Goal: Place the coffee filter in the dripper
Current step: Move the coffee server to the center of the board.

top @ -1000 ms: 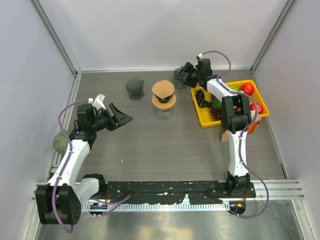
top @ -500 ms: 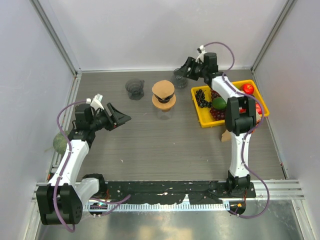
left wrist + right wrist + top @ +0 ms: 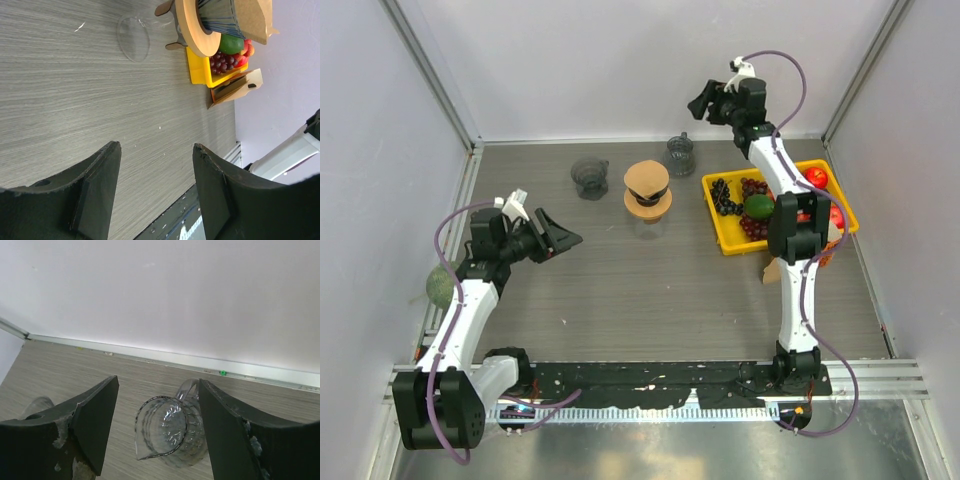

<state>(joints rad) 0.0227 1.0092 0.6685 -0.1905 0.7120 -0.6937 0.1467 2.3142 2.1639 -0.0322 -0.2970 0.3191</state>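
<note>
Tray (image 3: pixel 728 245) just R of dripper (image 3: pixel 647 190); near side free.

my brown paper coffee filter (image 3: pixel 646 177) sits open-mouthed inside the dripper (image 3: pixel 648 204), its edge standing above the rim. the dripper is dark and ribbed with a round wooden ring, standing upright on a clear glass server on the tabletop (image 3: pixel 620 290), near the far edge and about midway between the left and right edges. my left wrist view shows both side-on: filter (image 3: pixel 256 17), dripper (image 3: pixel 216 14).

Grey table (image 3: pixel 640 300); dripper (image 3: pixel 648 204), glass jug (image 3: pixel 681 155), yellow tray (image 3: pixel 732 246)
</note>
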